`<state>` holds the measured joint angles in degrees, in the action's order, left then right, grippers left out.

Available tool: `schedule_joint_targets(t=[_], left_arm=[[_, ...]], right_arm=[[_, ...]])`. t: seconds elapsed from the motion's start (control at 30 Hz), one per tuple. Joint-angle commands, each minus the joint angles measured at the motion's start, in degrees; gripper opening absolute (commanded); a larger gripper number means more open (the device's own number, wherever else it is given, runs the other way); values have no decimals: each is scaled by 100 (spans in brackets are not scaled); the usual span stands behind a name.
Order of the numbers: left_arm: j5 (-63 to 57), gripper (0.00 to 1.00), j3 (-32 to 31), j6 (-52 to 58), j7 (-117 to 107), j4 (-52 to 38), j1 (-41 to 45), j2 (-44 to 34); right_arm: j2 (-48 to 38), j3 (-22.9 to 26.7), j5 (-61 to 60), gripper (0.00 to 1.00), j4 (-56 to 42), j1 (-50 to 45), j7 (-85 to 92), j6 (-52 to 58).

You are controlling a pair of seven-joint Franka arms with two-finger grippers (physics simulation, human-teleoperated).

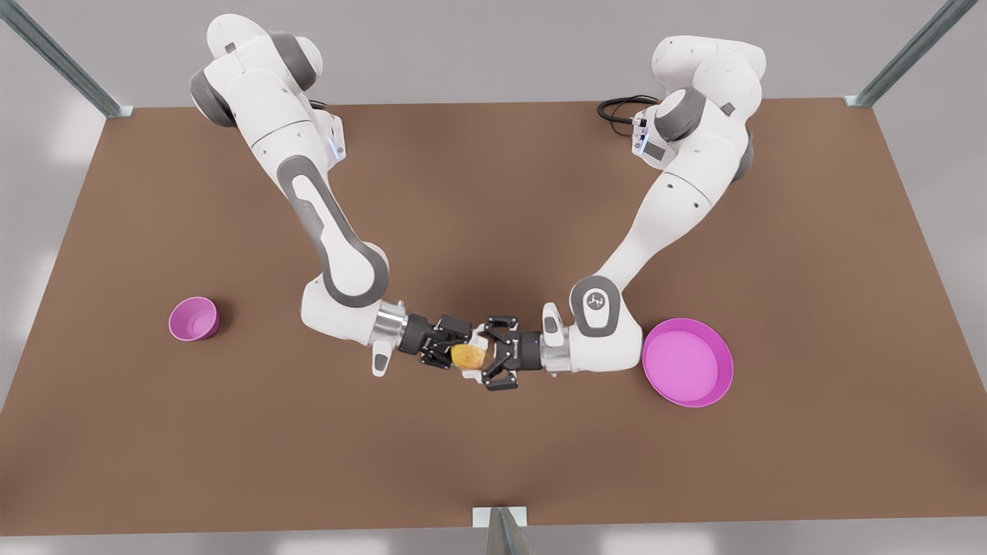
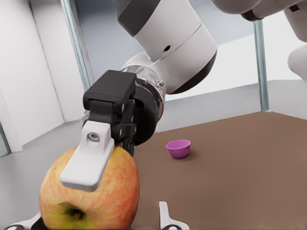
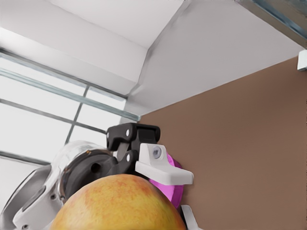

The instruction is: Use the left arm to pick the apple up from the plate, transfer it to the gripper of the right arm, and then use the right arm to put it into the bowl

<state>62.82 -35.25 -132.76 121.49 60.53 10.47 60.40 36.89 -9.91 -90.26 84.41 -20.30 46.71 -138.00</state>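
Note:
The yellow-orange apple [image 1: 467, 357] hangs above the table's middle, between the two grippers, which face each other. My right gripper [image 1: 460, 354], on the arm at the front view's left, is shut on it. In the left wrist view one of its white fingers [image 2: 88, 163] presses on the apple [image 2: 88, 194]. My left gripper [image 1: 481, 356], on the arm at the front view's right, is open around the apple, and its fingertip [image 2: 164, 213] stands apart from the fruit. The pink plate [image 1: 682, 358] lies beside the left arm's wrist, with nothing on it. The small pink bowl [image 1: 193, 318] stands far off at the front view's left.
Both forearms reach low over the brown table [image 1: 493, 193] and meet near its middle. Metal frame posts [image 1: 501, 532] stand at the table's corners and at the middle of its front edge. A black cable [image 1: 617, 108] loops at the base of the left arm.

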Motion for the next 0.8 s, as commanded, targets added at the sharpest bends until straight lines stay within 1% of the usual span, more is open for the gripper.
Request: schedule_joint_targets(t=[0.0,0.07,0.13,0.17,0.2,0.23,0.3,0.33,0.37,0.4,0.43,0.47,0.5,0.57,0.6,0.63,0.67,0.77], left_arm=[[2,100,-8,5,208,12,-9,-11],[-24,100,9,22,76,12,-44,-37],[-77,100,53,127,85,38,-255,-46],[-86,100,185,250,33,178,-387,-125],[-331,100,483,689,-782,337,-510,-248],[-1700,100,747,1261,-2671,328,-677,-572],[-4873,100,765,2000,-6074,328,-1231,-1205],[-6245,100,896,2026,-7181,337,-1240,-1513],[-6651,100,976,2577,-8313,328,-1598,-1679],[-6817,100,1028,3105,-8903,328,-1688,-1864],[-7528,100,1152,3878,-9923,319,-1723,-2093],[-7864,100,1204,4118,-10714,319,-1732,-2339],[-7882,100,1336,4144,-11462,328,-1784,-2602],[-7785,100,1441,4487,-11859,442,-1987,-3209],[-7260,100,2327,4163,-11982,1450,-1434,-4218],[-6538,100,3269,3573,-12017,2586,-775,-5256],[-6476,100,3367,3591,-11982,2719,-756,-5486],[-6520,100,3358,3740,-11982,2227,-748,-5223]], right_arm=[[-15,-2,34,69,-4,35,461,-78],[-164,-2,78,69,171,149,505,10],[-384,-2,148,69,681,676,1085,897],[-489,-2,465,69,910,992,1270,1389],[-516,-2,1097,69,928,1352,1288,1978],[-568,-2,1712,69,928,1634,1279,2479],[-647,7,2653,69,866,2021,1217,3147],[-691,7,3127,69,831,2205,1200,3393],[-692,7,3619,69,664,2346,1191,3639],[-700,16,3786,69,655,2443,1182,3771],[-735,42,4348,69,515,2565,1191,4043],[-779,24,4823,69,453,2742,1200,4184],[-815,16,5237,69,418,2865,1252,4290],[-867,16,6037,69,199,2970,1279,4413],[-867,16,6318,69,190,3040,1393,4422],[-859,33,6626,70,181,3102,1665,4422],[-841,60,6933,69,190,3146,1929,4422],[-815,69,7918,70,172,3418,2640,4369]])
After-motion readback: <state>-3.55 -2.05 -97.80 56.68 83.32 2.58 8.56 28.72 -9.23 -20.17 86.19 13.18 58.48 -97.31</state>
